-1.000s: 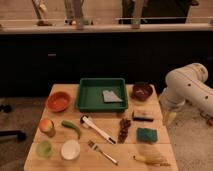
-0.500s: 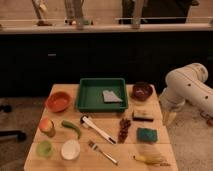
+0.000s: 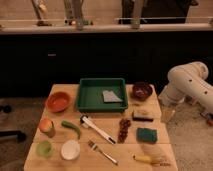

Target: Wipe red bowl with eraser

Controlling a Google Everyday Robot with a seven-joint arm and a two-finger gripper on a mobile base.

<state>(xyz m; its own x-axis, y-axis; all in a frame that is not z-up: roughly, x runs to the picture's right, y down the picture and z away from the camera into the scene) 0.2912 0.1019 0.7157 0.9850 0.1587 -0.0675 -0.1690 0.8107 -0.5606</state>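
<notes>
Change since earlier frames: the arm has shifted slightly; every item keeps its place.

Wooden table [image 3: 125, 150], pale, rectangular. Contents, left to right:

- Red bowl [image 3: 58, 101]: round, shallow, orange-red, smooth; left edge of the table, far half, just left of the tray.
- Fruit [image 3: 46, 126]: round, red and yellow.
- Green cup [image 3: 44, 148]: small, pale, at the near left corner.
- Green pepper [image 3: 71, 128]: long, curved, glossy.
- White bowl [image 3: 70, 149]: small, round.
- Utensil [image 3: 97, 129]: white handle, lying diagonally.
- Fork [image 3: 102, 151]: metal, diagonal.
- Green tray [image 3: 90, 97]: rectangular, raised rim, holding a flat grey piece [image 3: 111, 96].
- Grapes [image 3: 123, 129]: dark cluster.
- Maroon bowl [image 3: 142, 91]: small, dark, deeper.
- Eraser [image 3: 143, 115]: rectangular block, tan top over a black base; lies flat, long axis left to right along the table's width, between the maroon bowl and the sponge, well apart from the red bowl.
- Sponge [image 3: 147, 134]: teal, square.
- Banana [image 3: 150, 159]: yellow, at the near right corner.
- Gripper [image 3: 167, 116]: on the white arm, beside the table's right edge, just right of the eraser; jaws spread wide, holding nothing.
</notes>
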